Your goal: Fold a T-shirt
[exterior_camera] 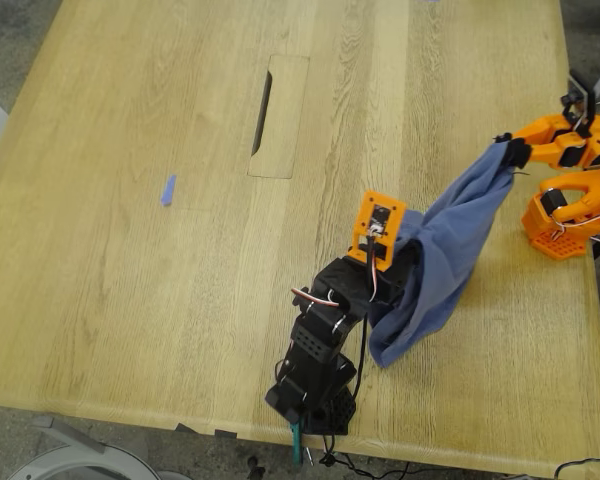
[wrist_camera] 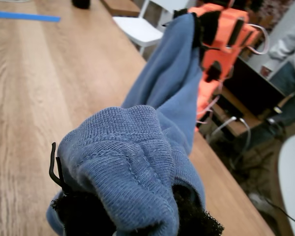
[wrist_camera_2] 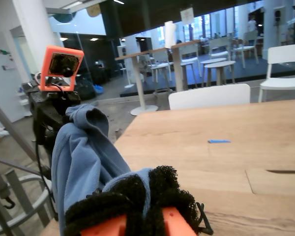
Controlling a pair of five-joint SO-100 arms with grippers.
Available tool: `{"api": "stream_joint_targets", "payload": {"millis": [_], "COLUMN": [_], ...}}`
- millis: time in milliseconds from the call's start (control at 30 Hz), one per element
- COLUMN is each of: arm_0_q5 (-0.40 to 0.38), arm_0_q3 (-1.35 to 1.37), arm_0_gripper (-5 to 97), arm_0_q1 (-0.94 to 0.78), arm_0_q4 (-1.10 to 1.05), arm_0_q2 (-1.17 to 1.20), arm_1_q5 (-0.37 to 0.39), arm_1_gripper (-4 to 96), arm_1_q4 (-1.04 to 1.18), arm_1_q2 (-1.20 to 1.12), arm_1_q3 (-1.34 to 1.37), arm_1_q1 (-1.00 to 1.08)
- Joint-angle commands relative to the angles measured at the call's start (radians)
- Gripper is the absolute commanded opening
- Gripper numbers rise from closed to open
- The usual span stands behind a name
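Both my first gripper (wrist_camera: 132, 221) and my second gripper (wrist_camera_2: 137, 206) clamped on T-shirt (exterior_camera: 450, 255); cloth aloft between.

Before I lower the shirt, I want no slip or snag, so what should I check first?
1. First hand shut on shirt: ok.
2. Second hand shut on shirt: ok.
3. Shirt stretched flat between the hands: not ok, it hangs bunched.
4. Shirt's low end off the table: cannot tell.
5. Blue scrap well away from the shirt: ok.
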Motion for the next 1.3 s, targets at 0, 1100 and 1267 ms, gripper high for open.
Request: {"api": "stream_joint_targets", "payload": {"millis": [0,1100,1267], "arm_0_q5": [0.015,0.032,0.037], "arm_0_q3": [0.106,0.847,0.845], "arm_0_gripper": [0,0,0], "arm_0_q1": [-0.089,-0.73,-0.792], "arm_0_q4": [-0.156,-1.295,-1.454], "arm_0_q2": [0.063,-0.156,-0.296], "arm_1_q5": [-0.009,-0.052,-0.055], "arm_1_gripper": [0.0,0.0,0.0], "arm_1_q4": [-0.048,-1.339,-1.468], "arm_1_q2": [0.015,-0.838,-1.111], "arm_1_q3": [0.038,0.489,0.328], "arm_1_q1": [0.031,0.571,0.597]}}
